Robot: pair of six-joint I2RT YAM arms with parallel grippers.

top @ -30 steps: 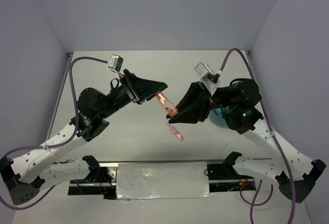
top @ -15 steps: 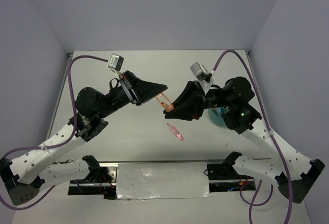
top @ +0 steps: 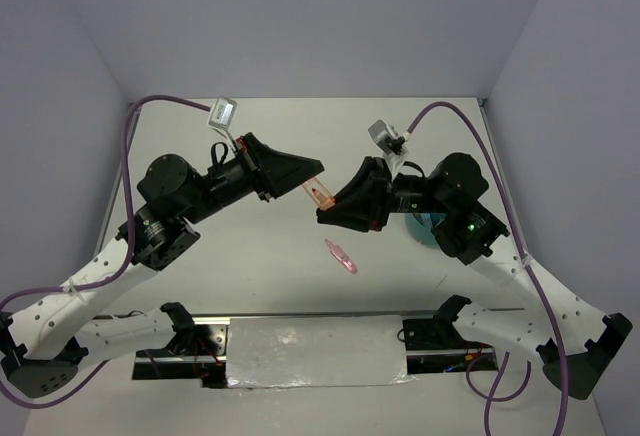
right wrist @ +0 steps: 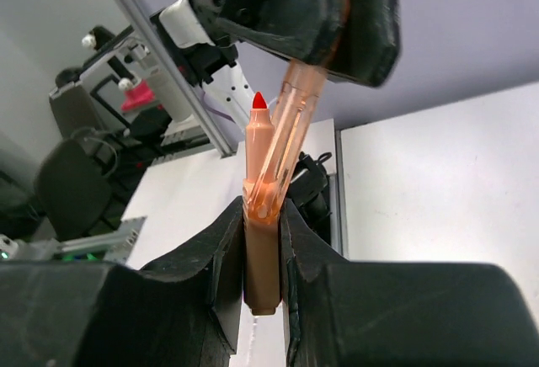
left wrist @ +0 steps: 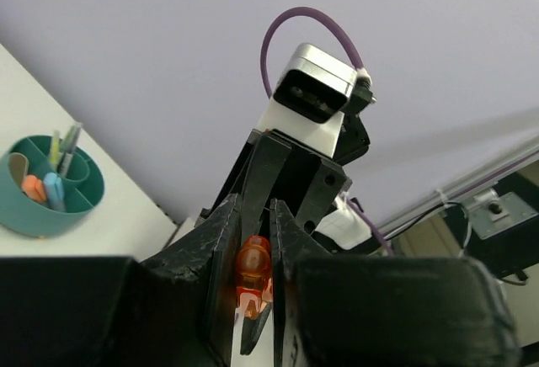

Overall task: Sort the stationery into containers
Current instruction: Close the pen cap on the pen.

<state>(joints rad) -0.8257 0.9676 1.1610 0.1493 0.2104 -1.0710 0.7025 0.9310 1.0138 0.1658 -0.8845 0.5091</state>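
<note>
Fingers (left wrist: 221, 253) of the left gripper (left wrist: 253, 215) are pinched narrow on a clear orange cap (left wrist: 253, 268); only one end of the cap is hidden between them. Facing it almost tip to tip, the right gripper (right wrist: 263, 215) is clamped on the barrel of an orange highlighter (right wrist: 262, 257), whose bare red tip (right wrist: 258, 100) points up past its fingers. The cap slants alongside that tip, touching the barrel but not over the tip. Both grippers hang above the white table (top: 250, 256).

Straight ahead of the left fingers the right gripper's black body and its wrist camera (left wrist: 313, 93) block the view. Down and to the left of them stands the teal cup (left wrist: 50, 215), with dividers inside. From above, the right arm (top: 460, 206) covers most of the cup, which sits behind the right fingers. A small pink piece (top: 341, 256) lies on the table just below and nearward of the right fingertips, touching nothing. A silvery sheet (top: 315, 351) lies at the near edge between the arm bases.

Counted: one highlighter; one cap; one pink piece; one cup. In the cup there are two thin pens (left wrist: 61, 144) standing, one orange item (left wrist: 32, 188) and one light blue item (left wrist: 52, 188).
</note>
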